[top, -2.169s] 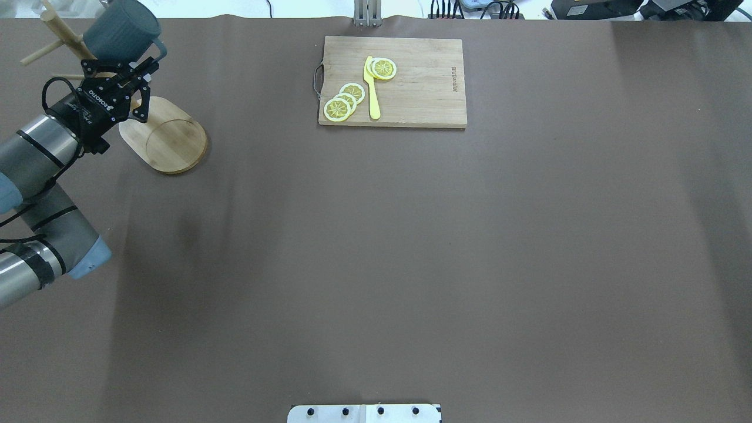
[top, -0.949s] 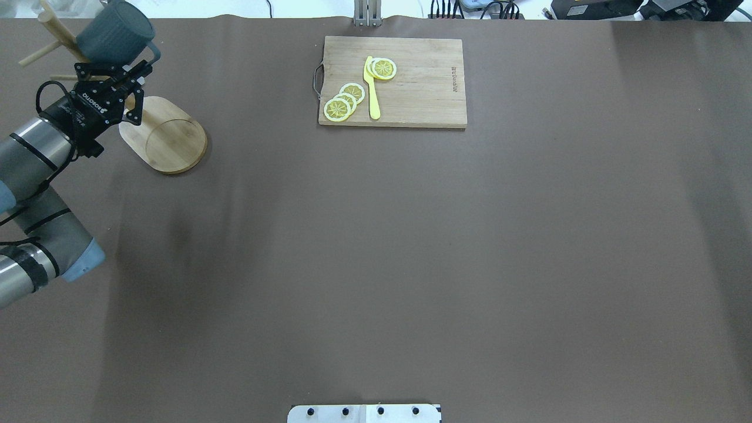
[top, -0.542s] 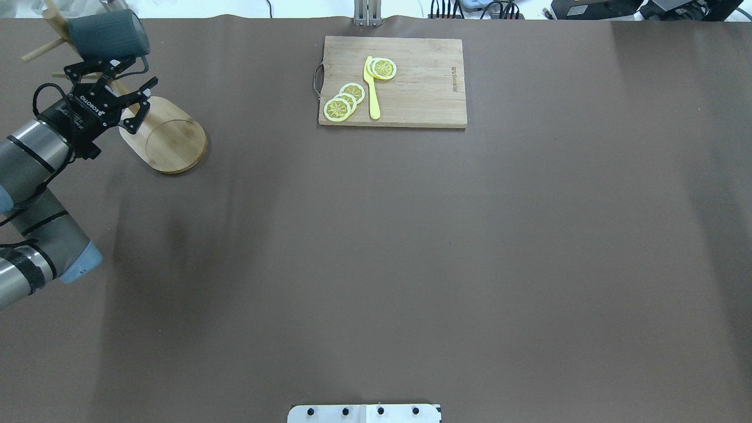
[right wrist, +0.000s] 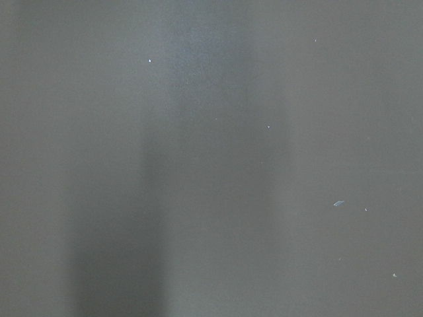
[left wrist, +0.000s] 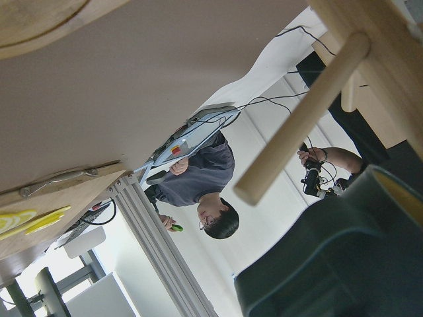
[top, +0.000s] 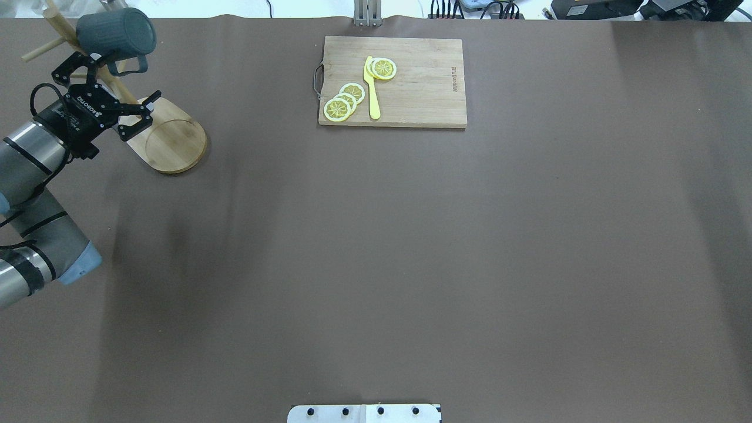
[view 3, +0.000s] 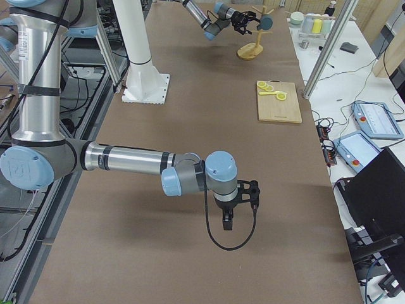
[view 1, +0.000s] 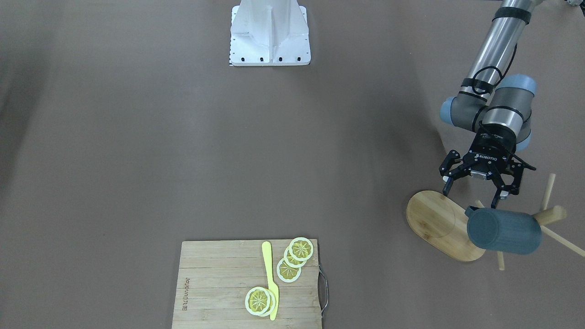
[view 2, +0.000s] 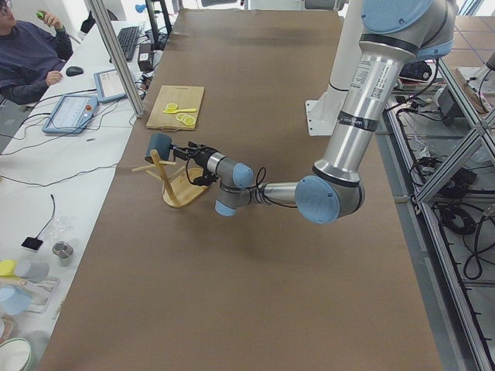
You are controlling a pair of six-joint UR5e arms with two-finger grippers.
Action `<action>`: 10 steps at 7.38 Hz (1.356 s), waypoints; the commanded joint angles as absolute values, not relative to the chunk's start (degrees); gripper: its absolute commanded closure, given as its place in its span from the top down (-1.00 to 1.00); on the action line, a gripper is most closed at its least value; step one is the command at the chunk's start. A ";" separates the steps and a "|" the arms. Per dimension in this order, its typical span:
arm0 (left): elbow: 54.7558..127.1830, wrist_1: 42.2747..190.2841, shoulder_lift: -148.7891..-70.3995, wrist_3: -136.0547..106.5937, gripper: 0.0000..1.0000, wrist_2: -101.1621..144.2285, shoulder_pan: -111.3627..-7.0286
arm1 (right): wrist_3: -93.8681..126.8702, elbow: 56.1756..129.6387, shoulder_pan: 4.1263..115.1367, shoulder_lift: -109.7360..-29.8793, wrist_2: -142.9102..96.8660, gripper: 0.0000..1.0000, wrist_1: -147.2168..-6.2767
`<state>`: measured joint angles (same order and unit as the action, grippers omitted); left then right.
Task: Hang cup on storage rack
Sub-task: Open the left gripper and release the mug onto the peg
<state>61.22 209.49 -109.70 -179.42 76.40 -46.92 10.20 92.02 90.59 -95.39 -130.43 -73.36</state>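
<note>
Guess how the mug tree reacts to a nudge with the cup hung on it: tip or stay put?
Likely top-heavy: the cup hangs off-centre on a peg of the storage rack. Its flat oval base probably resists light nudges; a push up high might tip it. Pegs look thin, rigid wood.

Left hand [view 1: 472, 195], jaws spread wide, hangs by the worktop's [view 1: 183, 137] far left corner; right hand [view 3: 228, 221] points downward.

Pegs of storage rack [view 1: 434, 219], cup [view 1: 502, 236] crowd left end effector [view 1: 470, 198]; table [view 1: 137, 160] middle free; cutting board [view 1: 215, 274] far edge.
</note>
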 commanded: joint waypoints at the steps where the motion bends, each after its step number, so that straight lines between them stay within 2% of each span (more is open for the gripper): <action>1: 64.41 210.14 -108.64 -177.11 0.97 76.29 -46.76 | 10.20 92.02 90.61 -95.45 -130.43 1.00 -73.39; 3: 68.01 210.32 -107.93 -176.92 0.97 75.85 -46.76 | 10.28 92.02 90.61 -95.36 -130.52 1.00 -73.39; 4: 72.03 210.24 -106.19 -173.97 0.97 76.20 -46.67 | 10.28 92.02 90.62 -95.36 -130.52 1.00 -73.39; 7: 81.19 209.88 -103.19 -145.98 0.97 76.99 -40.19 | 10.20 92.02 90.62 -95.45 -130.52 1.00 -73.39; 10: 84.27 209.62 -100.21 -114.90 0.97 78.75 -33.50 | 10.20 91.93 90.53 -95.45 -130.52 1.00 -73.39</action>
